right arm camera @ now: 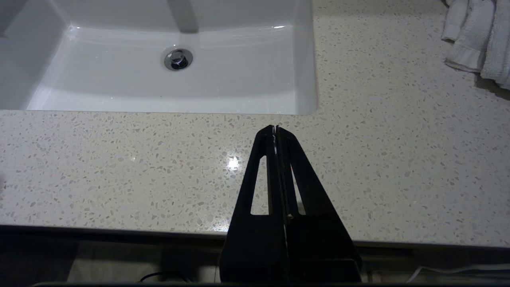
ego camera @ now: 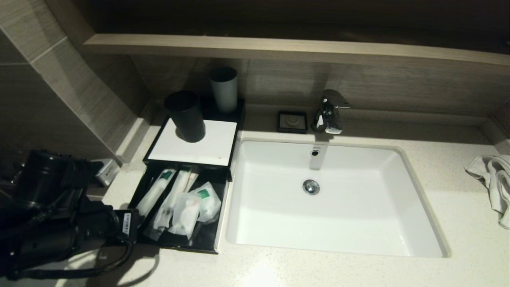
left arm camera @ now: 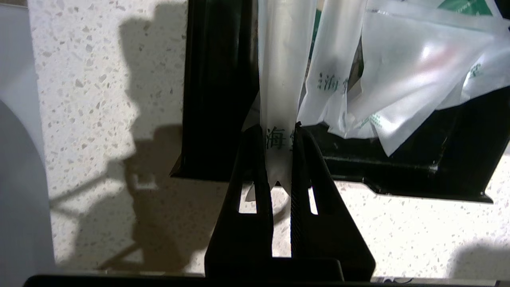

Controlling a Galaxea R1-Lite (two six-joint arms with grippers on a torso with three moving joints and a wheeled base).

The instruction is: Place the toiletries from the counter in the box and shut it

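A black box [ego camera: 191, 145] with a white top stands left of the sink, and its drawer [ego camera: 181, 246] is pulled out toward me. Several white plastic toiletry packets [ego camera: 187, 209] lie in the drawer. My left gripper [ego camera: 137, 220] is at the drawer's near left corner, shut on the end of a long white packet [left arm camera: 279, 79] that reaches into the drawer; the same packet shows in the head view [ego camera: 156, 192]. The drawer's black wall [left arm camera: 215, 99] is beside the fingers [left arm camera: 249, 159]. My right gripper [right arm camera: 275, 129] is shut and empty above the counter's front edge, out of the head view.
A black cup [ego camera: 186, 115] stands on the box top, with a grey cup [ego camera: 224, 89] behind it. The white sink [ego camera: 402, 153] has a chrome faucet [ego camera: 330, 111] and a small black dish [ego camera: 293, 121] behind it. A white towel [ego camera: 494, 183] lies at the far right.
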